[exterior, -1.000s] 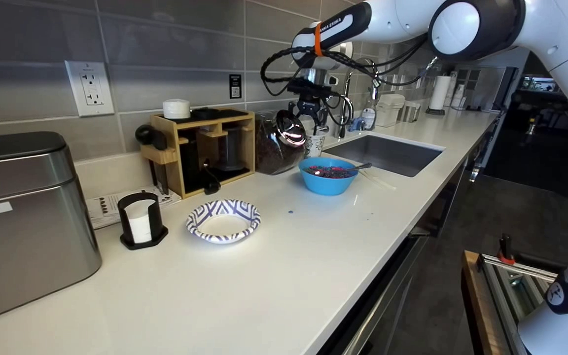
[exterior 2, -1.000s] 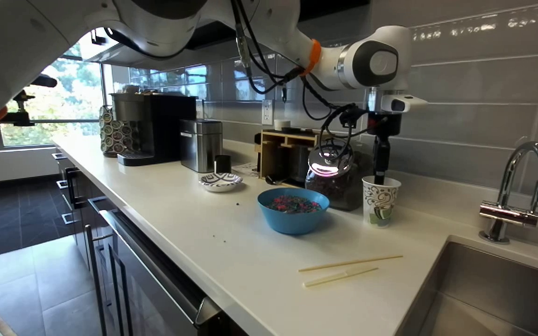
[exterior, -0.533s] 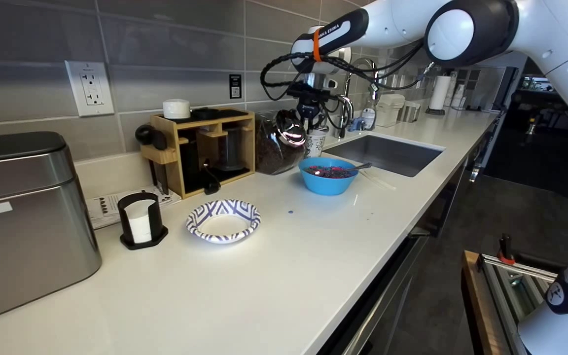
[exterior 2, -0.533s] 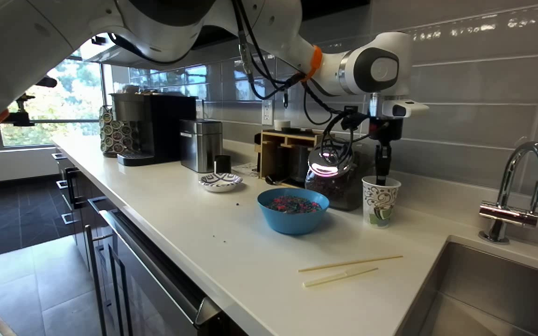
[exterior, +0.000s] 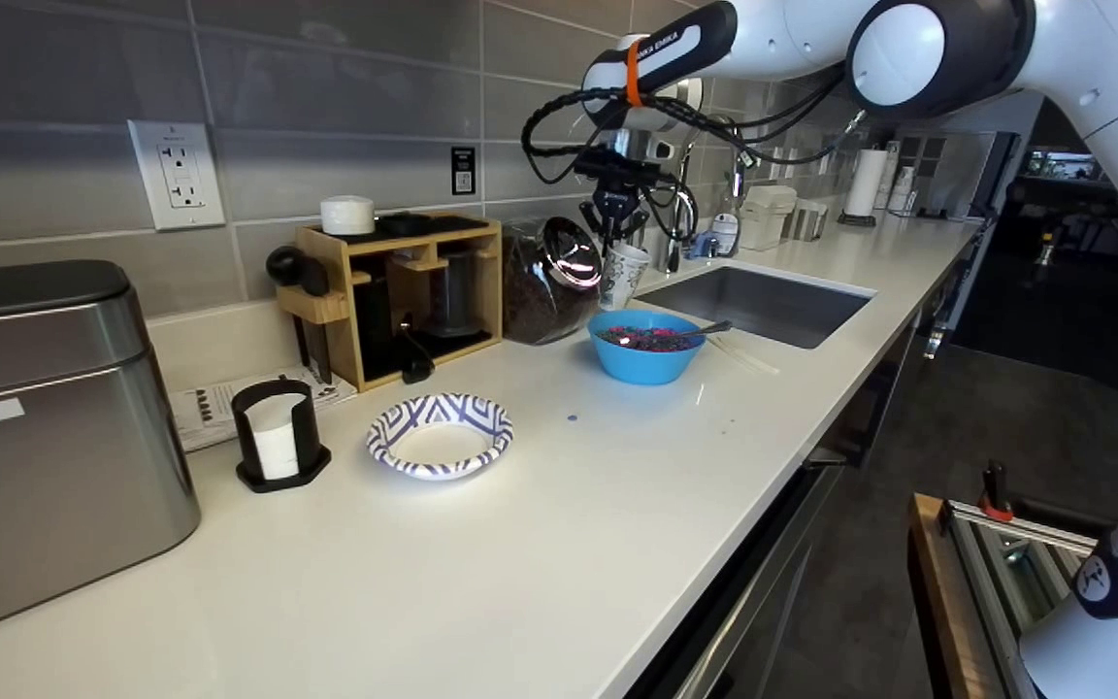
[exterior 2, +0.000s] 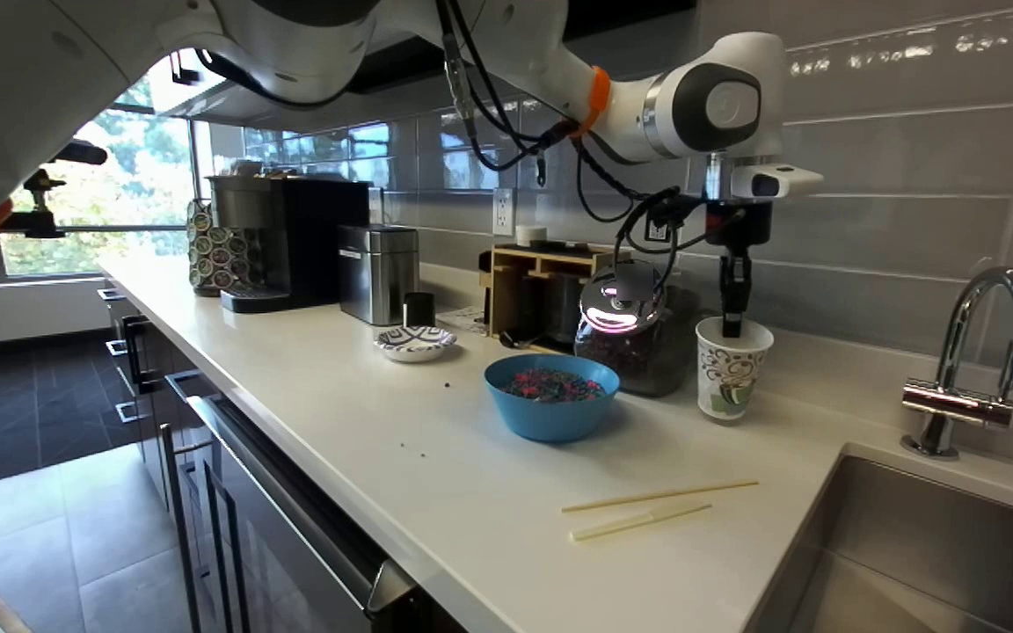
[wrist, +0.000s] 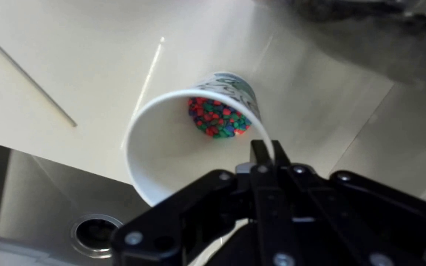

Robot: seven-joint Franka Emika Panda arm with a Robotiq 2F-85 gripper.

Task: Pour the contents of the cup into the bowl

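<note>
1. Across the top of both exterior views we see the arm (exterior 2: 630, 114), its cables (exterior 2: 672, 209) hanging loose near the jar (exterior 2: 647, 360); a wide swing could snag them.
2. The sink (exterior 2: 920, 527) fills the lower right of an exterior view. We judge that the cup (exterior 2: 731, 374) leans its mouth that way, so tipping it further would spill there, not into the bowl (exterior 2: 550, 418).
3. The jar, right of centre, stands just beside the cup; a low sideways move could knock it.
4. The bowl sits near the middle of that view with coloured bits (exterior 2: 550, 384) in it; if we cross too low, the cup's base may catch its rim.
5. Our gripper (wrist: 270, 151), lower right in the wrist view, is clamped on the cup's rim, inside and outside; the thin wall could fold or swivel under load.
6. The cup, right of centre and apart from the bowl, is tilted; we cannot tell whether its base touches the counter (exterior 2: 506, 510). If it does, dragging would twist our grip.
7. The pebbles (wrist: 218, 118) lie at the cup's bottom, mid-frame in the wrist view; if we tip too fast, they scatter.
</note>
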